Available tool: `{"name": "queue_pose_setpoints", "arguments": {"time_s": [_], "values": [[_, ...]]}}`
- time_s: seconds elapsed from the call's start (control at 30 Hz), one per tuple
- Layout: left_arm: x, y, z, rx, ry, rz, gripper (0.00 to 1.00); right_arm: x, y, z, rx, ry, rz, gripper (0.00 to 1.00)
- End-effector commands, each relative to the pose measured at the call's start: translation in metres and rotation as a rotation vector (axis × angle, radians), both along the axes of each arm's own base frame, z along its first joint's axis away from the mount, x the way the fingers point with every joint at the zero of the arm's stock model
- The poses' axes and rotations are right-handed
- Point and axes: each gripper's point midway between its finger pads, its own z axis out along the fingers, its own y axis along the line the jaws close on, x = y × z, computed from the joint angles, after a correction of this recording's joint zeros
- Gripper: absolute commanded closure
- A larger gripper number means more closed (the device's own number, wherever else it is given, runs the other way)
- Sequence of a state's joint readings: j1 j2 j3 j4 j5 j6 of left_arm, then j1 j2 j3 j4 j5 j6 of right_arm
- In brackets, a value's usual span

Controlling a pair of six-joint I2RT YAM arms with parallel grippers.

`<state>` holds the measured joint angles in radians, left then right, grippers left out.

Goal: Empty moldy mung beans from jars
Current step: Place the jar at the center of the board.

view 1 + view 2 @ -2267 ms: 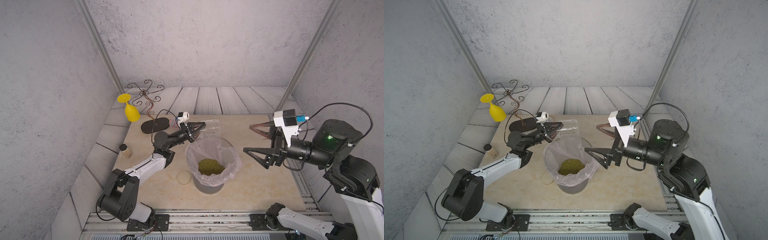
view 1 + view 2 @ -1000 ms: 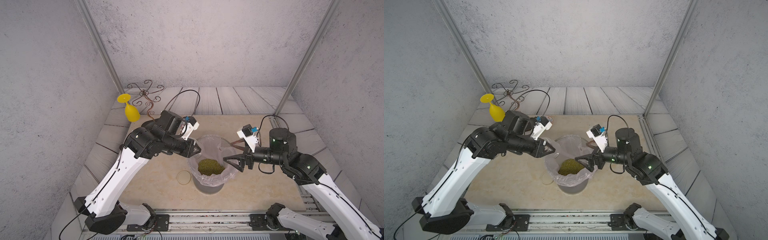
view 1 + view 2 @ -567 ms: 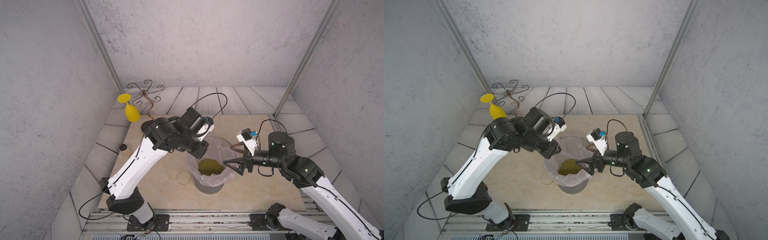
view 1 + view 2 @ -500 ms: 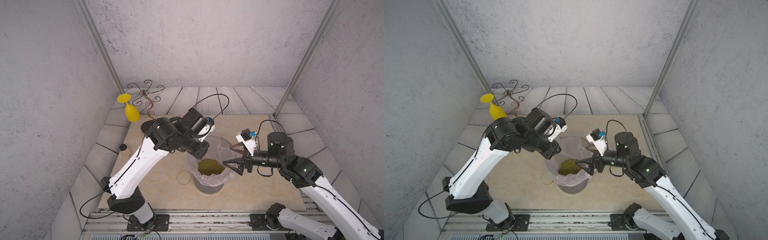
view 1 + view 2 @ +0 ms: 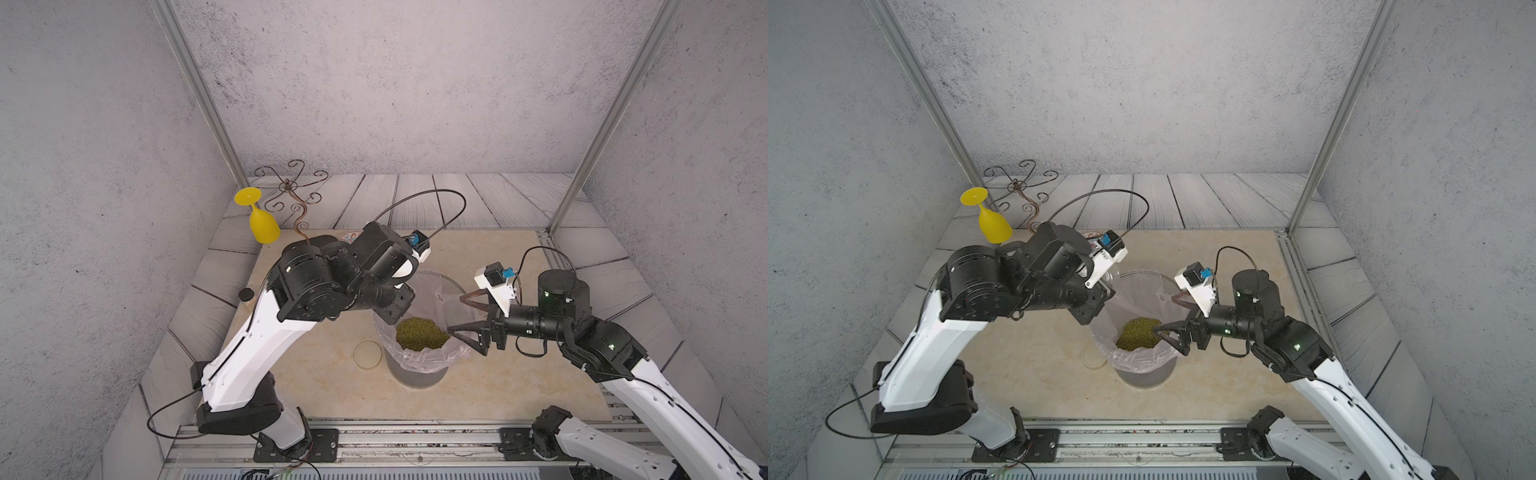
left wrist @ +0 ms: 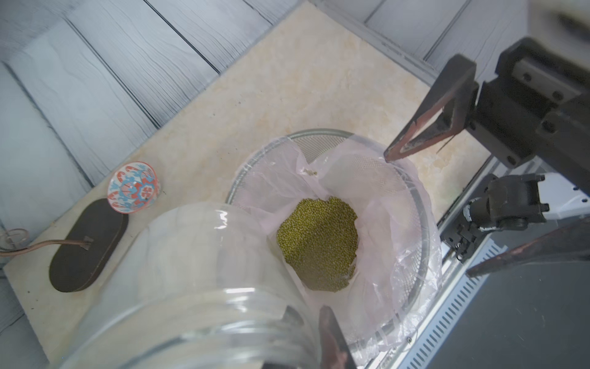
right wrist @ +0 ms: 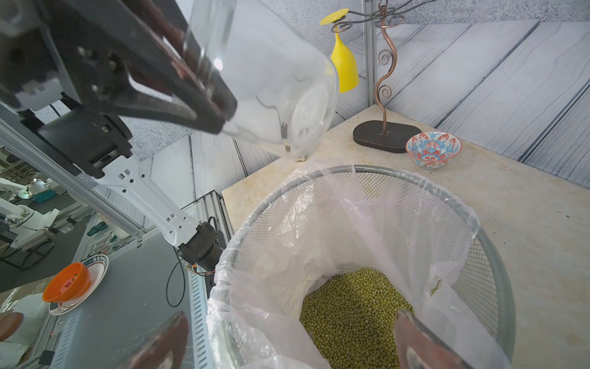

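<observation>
Left end effector (image 7: 204,89): clamped tight on the wall at the open mouth of a clear glass jar (image 7: 281,96), which it carries tilted in the air.
Jar: above the edge of the bin (image 7: 498,255) on the left arm's side, touching nothing. It looks empty, or nearly so.
Right end effector (image 5: 457,313): spread fully wide and holding nothing, level with the bin's rim on the opposite side. One finger is inside the rim, close to the plastic liner (image 7: 399,223).
Beans (image 5: 419,334): heaped in the bottom of the liner, with a few caught on a fold higher up.
Lid (image 5: 368,354): beige, flat on the table (image 5: 324,374) just beside the bin.
Second jar: small, with a dark lid, on the table at the left, mostly hidden behind the left arm.
Risk, slip: smooth glass is gripped only at the mouth, so a quick swing could let the jar slide and drop onto the rim or the table.
Risk, snag: the open finger could hook the thin liner and drag or tip the light bin, spilling the beans.
Risk, clash: both arms crowd the bin, so the jar could strike the other arm's fingers.
</observation>
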<state>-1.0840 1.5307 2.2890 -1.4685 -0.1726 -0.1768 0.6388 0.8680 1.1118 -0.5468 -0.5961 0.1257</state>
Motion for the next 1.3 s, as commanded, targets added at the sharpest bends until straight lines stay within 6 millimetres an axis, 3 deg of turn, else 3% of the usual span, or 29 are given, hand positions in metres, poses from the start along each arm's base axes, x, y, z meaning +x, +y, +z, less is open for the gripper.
{"name": "queue_pose_setpoints", "arguments": {"time_s": [0.0, 0.13, 0.33, 0.63, 0.83, 0.97, 1.03, 1.13, 1.27], "values": [[0.004, 0.022, 0.046, -0.140, -0.165, 0.041, 1.00, -0.005, 0.000, 0.004, 0.019, -0.031, 0.024, 0.01], [0.004, 0.037, 0.057, -0.183, -0.212, 0.079, 1.00, -0.006, 0.000, 0.003, 0.019, -0.031, 0.028, 0.01], [0.012, 0.061, 0.046, -0.136, -0.192, 0.203, 1.00, -0.005, 0.002, 0.001, 0.025, -0.028, 0.032, 0.01], [0.033, 0.099, 0.005, -0.149, 0.007, 0.416, 1.00, -0.007, 0.004, 0.001, 0.033, -0.012, 0.044, 0.01], [0.039, 0.093, -0.022, -0.124, 0.142, 0.418, 1.00, -0.007, 0.005, -0.001, 0.038, 0.004, 0.047, 0.01], [0.036, 0.070, -0.010, -0.246, 0.200, 0.327, 1.00, -0.007, 0.009, -0.003, 0.049, 0.027, 0.066, 0.01], [0.039, 0.074, -0.012, -0.232, 0.225, 0.353, 1.00, -0.008, 0.009, -0.003, 0.045, 0.032, 0.069, 0.01], [0.049, 0.084, -0.031, -0.179, 0.273, 0.411, 1.00, -0.009, 0.009, -0.003, 0.046, 0.031, 0.069, 0.01], [0.059, 0.084, -0.053, -0.212, 0.346, 0.436, 1.00, -0.010, 0.008, -0.003, 0.044, 0.032, 0.070, 0.01]]}}
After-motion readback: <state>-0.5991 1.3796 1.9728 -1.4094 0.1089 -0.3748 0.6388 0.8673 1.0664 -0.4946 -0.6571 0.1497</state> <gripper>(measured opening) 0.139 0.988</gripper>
